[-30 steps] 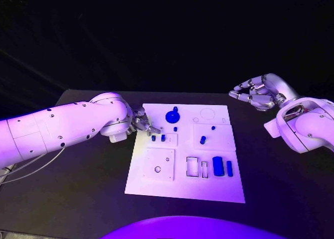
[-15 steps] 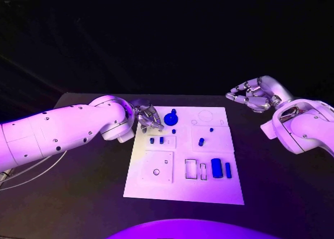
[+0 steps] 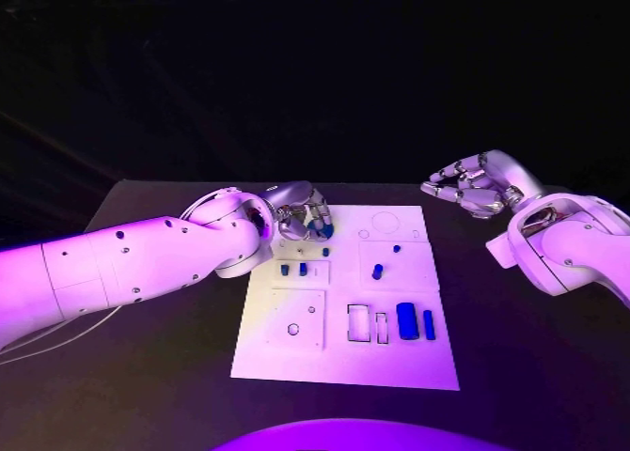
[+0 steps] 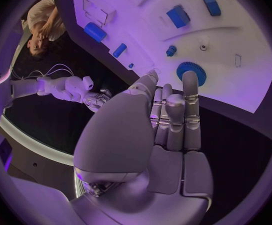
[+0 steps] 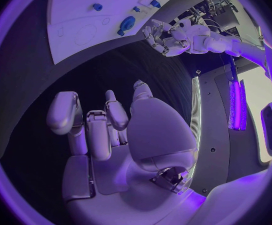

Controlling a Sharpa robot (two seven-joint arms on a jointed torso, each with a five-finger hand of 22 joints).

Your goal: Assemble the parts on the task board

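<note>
The white task board [image 3: 397, 362] lies in the middle of the black table. My left hand [image 3: 303, 216] hovers over its far left corner, fingers partly curled, holding nothing. Its fingertips [image 4: 190, 80] reach the blue gear [image 4: 192, 71], which peeks out beside the hand [image 3: 324, 228]. Two short blue pegs [image 3: 292, 270] stand just nearer than the hand. Further blue pegs [image 3: 376, 272] sit mid-board, and a blue block [image 3: 407, 321] lies near the right edge. My right hand [image 3: 470, 188] floats off the board's far right corner, fingers curled in and empty.
Outlined recesses [image 3: 360, 321] mark the board's near half, beside a square plate with a hole [image 3: 293, 329]. Bare black table [image 3: 152, 376] surrounds the board on all sides. From the right wrist, the board [image 5: 86, 30] and my left hand [image 5: 167, 37] are visible beyond the right hand's fingers.
My left hand has moved to the right and now covers the gear. The right hand has stayed about where it was.
</note>
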